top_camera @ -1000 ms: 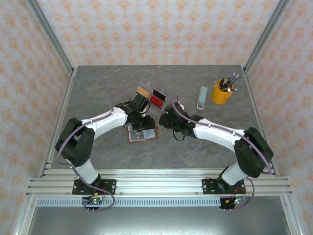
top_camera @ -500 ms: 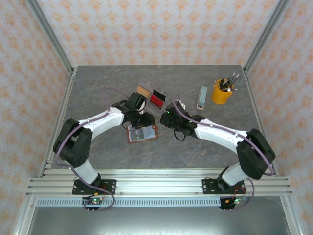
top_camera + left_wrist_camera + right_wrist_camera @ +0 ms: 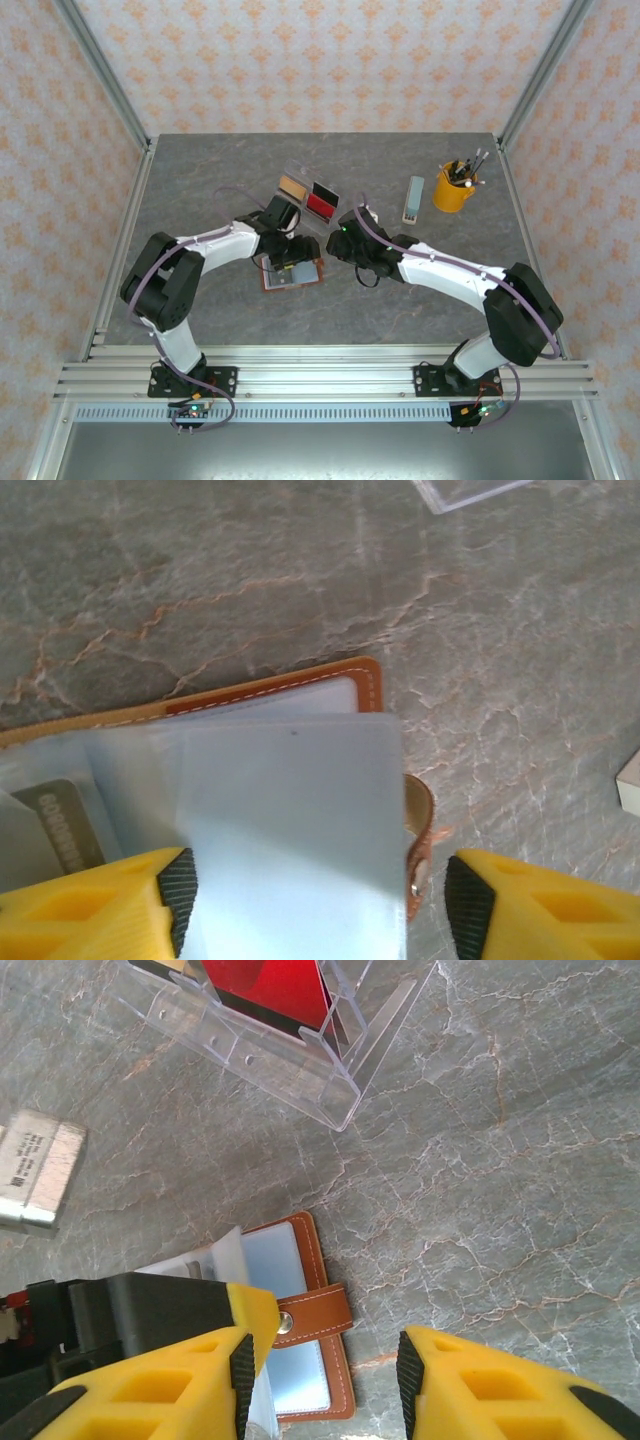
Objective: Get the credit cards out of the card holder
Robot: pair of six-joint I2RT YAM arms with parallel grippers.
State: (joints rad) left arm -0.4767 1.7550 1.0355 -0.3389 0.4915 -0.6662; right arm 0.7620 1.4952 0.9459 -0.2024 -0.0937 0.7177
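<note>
Plainly, from above, the card holder (image 3: 306, 277) lies open near the middle of the desk (image 3: 200, 180), somewhat toward its near edge. The left hand (image 3: 286, 263) hangs directly over it and the right hand (image 3: 338, 244) is just beside its right side. Credit cards (image 3: 292, 185), tan and red, stand in the acrylic tray (image 3: 307, 180) toward the far edge.

At the left wrist, the left hand (image 3: 320, 900) is released: its jaws stand wide to either side of a translucent pocket leaf (image 3: 290, 820) and clasp nothing. A grey-olive card (image 3: 60, 825) with embossed digits sits in a pocket by the left finger, off to one side of the gap. By my judgement the hand must shift that way before closing. The card's long axis I cannot tell, since much of it is covered.

At the right wrist, the right hand (image 3: 325, 1375) is likewise released, with nothing between its jaws, above the holder's strap (image 3: 312, 1315). The left arm is the nearer to that card.
</note>
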